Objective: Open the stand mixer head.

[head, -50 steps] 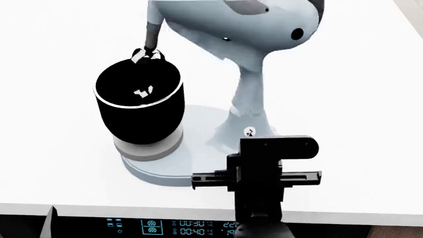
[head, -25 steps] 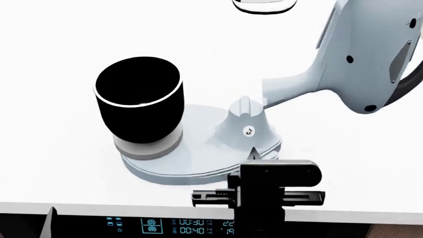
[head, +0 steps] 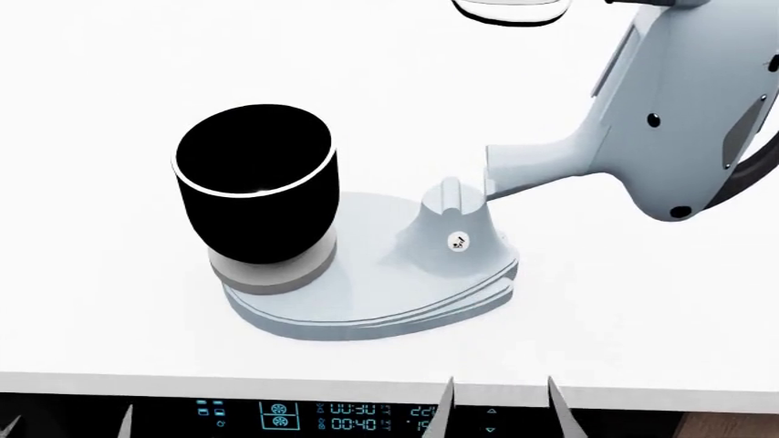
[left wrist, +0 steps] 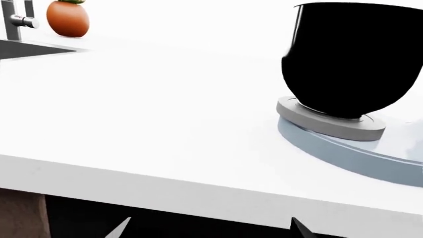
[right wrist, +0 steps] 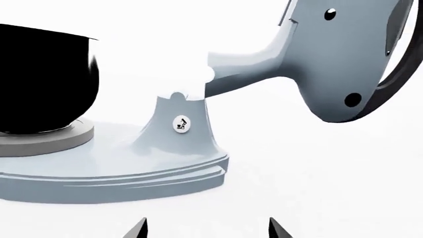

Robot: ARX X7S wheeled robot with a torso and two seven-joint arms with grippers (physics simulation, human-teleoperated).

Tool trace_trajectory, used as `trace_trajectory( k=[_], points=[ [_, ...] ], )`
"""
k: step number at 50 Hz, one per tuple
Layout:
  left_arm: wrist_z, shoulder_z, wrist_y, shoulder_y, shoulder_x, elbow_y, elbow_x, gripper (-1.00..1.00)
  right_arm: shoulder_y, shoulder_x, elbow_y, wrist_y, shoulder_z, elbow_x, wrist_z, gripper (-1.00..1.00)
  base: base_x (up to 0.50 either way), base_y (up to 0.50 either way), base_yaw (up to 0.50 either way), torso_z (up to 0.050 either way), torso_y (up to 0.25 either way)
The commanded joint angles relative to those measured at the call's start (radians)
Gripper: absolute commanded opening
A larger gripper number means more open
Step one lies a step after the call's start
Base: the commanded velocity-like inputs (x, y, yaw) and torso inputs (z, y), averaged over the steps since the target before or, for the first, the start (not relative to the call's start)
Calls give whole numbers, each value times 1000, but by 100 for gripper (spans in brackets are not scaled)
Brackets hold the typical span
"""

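The stand mixer head [head: 681, 119] is pale blue-grey with small dark knobs. It stands tilted far back to the right, away from the black mixing bowl [head: 255, 196], and joins the neck of the flat base [head: 365, 306] only by its narrow end. It also shows in the right wrist view [right wrist: 330, 59], above the neck [right wrist: 180, 124]. My right gripper [head: 499, 411] is open and empty at the counter's front edge, short of the base, and the right wrist view [right wrist: 206, 229] shows it too. My left gripper [head: 67, 424] is open and empty below the counter edge, left of the bowl [left wrist: 353, 59].
A white part of the mixer head shows above the white counter [head: 109, 301]. A red-orange fruit [left wrist: 67, 19], a tap [left wrist: 17, 20] and a sink [left wrist: 26, 49] lie far to the left. An appliance display [head: 328, 417] runs under the counter front.
The mixer head has swung from over the bowl up and back to the right, then held. My right gripper has drawn back to the counter's front edge; only its fingertips show now.
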Motion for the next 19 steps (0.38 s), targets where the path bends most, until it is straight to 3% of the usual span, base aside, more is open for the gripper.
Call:
trace_trajectory(
  k=[1,12,19],
  points=[
    [52,3,56,-12,32,-101,56,100,-87,16,-20,-82,40,5,-20,100,0,0,0,0,0],
    [59,13,58,-20,26,-104,62,100,-83,28,-29,-75,46,140,-104,100,0,0,0,0,0],
    [54,12,55,-20,24,-98,57,100,-63,25,10,-67,42,122,-97,100,0,0,0,0,0]
  ],
)
